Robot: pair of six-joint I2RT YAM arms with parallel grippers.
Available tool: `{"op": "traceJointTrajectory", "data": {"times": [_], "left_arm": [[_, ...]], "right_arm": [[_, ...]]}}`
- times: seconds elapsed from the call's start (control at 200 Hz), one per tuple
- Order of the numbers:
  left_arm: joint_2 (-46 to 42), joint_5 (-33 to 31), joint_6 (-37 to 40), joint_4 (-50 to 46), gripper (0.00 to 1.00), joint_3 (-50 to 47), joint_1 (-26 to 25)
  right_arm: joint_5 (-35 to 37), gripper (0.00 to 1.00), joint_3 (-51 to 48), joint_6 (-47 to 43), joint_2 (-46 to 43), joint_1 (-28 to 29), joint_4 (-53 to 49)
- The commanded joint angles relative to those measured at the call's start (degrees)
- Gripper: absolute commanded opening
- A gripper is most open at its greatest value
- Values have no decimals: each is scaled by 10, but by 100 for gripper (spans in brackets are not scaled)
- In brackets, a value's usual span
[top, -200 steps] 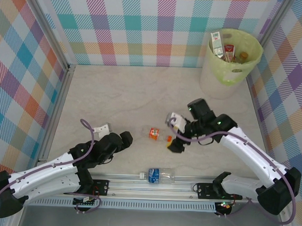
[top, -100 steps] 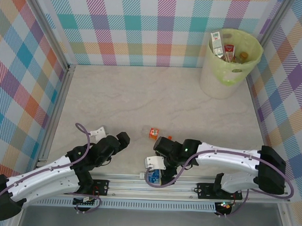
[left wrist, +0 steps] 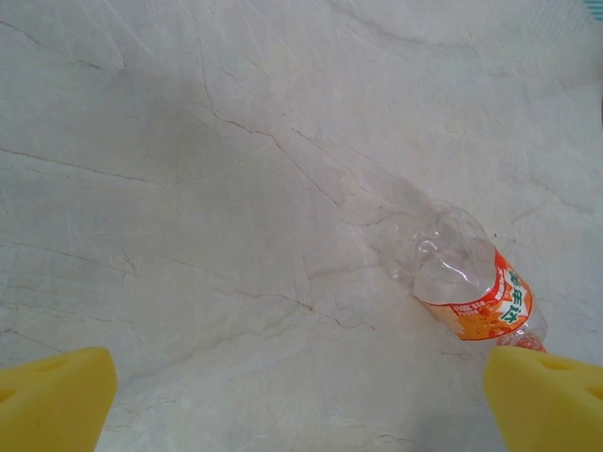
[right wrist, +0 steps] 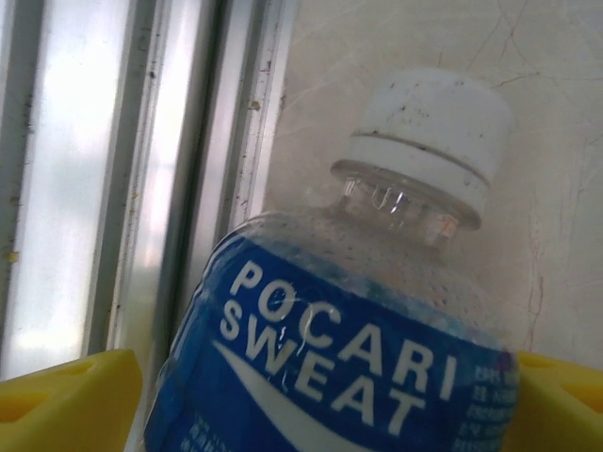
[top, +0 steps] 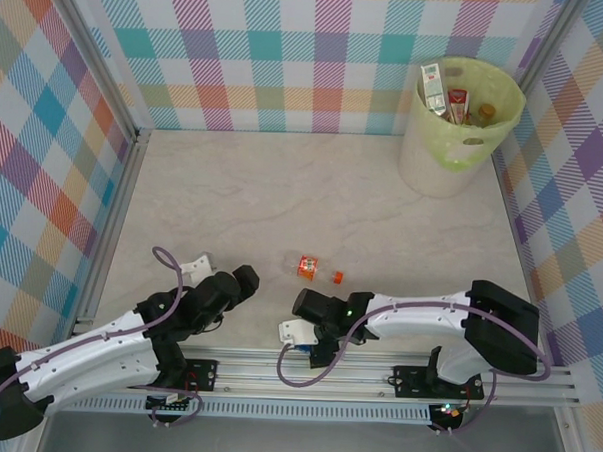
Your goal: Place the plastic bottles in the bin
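Blue-labelled bottle between right fingers

A: Home or lab?
B: Lab, a robot test cell. Boxed in by plaid-printed panels on aluminium posts, floored with a marble-look tabletop, fitted with a near-edge mounting rail.

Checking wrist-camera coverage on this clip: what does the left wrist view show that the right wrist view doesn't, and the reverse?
Left wrist: a clear orange-labelled bottle lying on the table, ahead of the open left end effector. Right wrist: a blue-labelled bottle with a white cap, lying beside the metal rail, between the yellow pads of the right end effector; whether they touch it is unclear. Both: the pale marbled table and yellow pads at the bottom corners.
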Motion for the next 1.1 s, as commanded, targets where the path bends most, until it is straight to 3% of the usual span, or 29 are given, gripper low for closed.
{"op": "traceJointTrajectory", "data": {"times": [0.0,0.2,0.42,0.59,0.73,0.87,1.095], "left_arm": [[5,-19,-2,3,100,-5,9],[18,-14,11,23,100,-3,22],[54,13,57,75,100,12,40],[79,23,97,139,100,18,51],[81,12,119,182,100,15,69],[77,15,151,212,100,12,92],[97,44,192,251,100,17,127]], "right_arm": [[54,86,0,24,18,1,40],[83,70,11,30,16,-26,17],[12,55,38,29,-90,-87,-8],[-51,54,113,83,-158,-228,-4],[-41,55,197,121,-156,-351,56],[-32,56,296,180,-103,-479,115],[37,56,478,243,24,-603,152]]}}
